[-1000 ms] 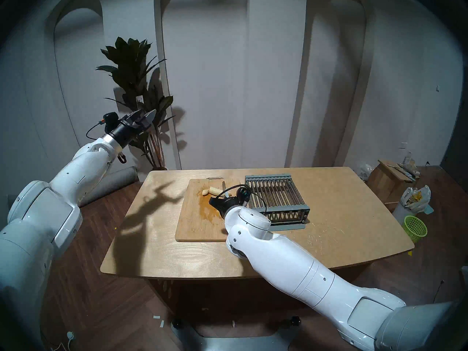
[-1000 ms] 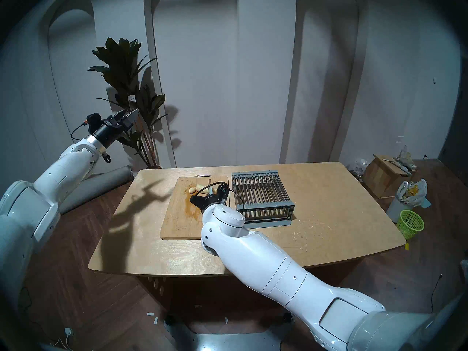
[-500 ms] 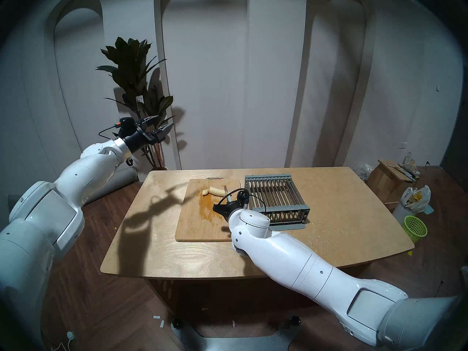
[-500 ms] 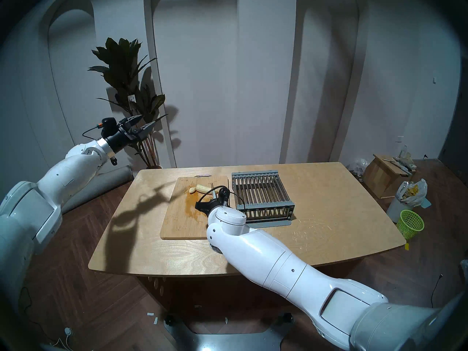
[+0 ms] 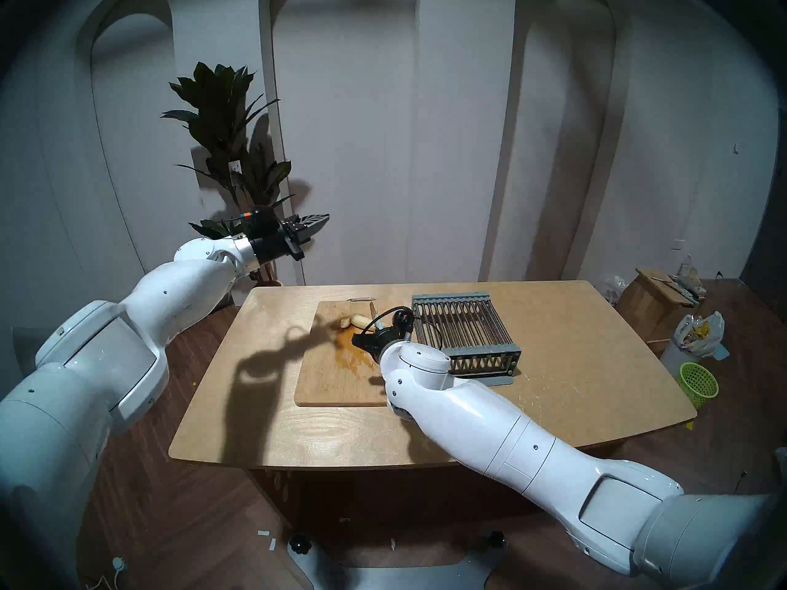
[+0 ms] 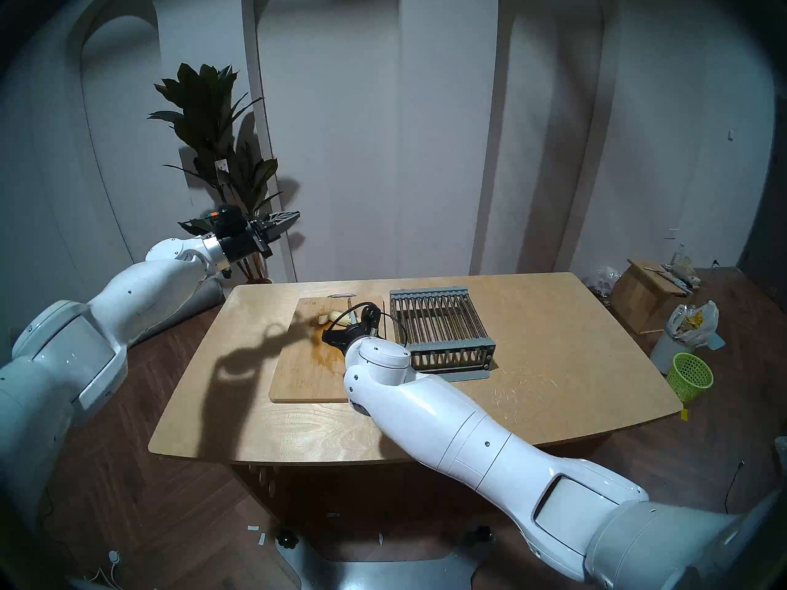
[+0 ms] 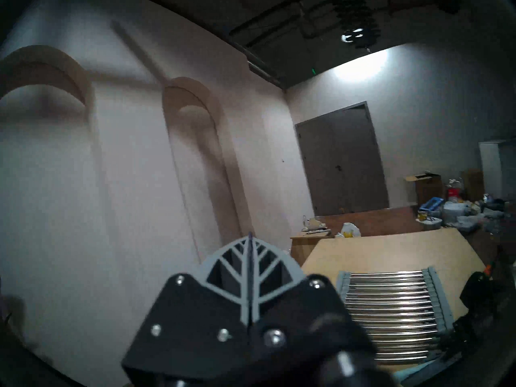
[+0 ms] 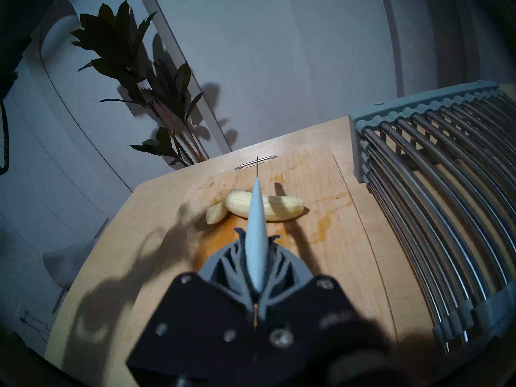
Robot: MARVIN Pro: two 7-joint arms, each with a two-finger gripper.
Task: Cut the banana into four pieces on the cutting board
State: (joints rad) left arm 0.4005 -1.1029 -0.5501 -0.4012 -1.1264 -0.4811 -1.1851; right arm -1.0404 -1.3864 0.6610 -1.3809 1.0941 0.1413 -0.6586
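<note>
Right gripper (image 8: 255,238): dark grey ribbed fingers pressed together on the pale blue handle of a knife (image 8: 254,232); its thin blade points to the far end of the board, over the banana.
Banana (image 8: 265,207): peeled, pale cream-yellow curved fruit lying across the far part of the board, a small cut piece (image 8: 215,213) touching its left end.
Cutting board (image 5: 328,376): large rectangular light-brown bamboo board with rounded corners, metal handle at the far edge, orange-brown stain near the middle; it lies on the light wooden table (image 5: 575,363).
Rack (image 5: 464,333): grey slatted metal rack just right of the board.
Left gripper (image 5: 317,223): raised above the table's far left corner, fingers closed flat against each other, holding nothing.
</note>
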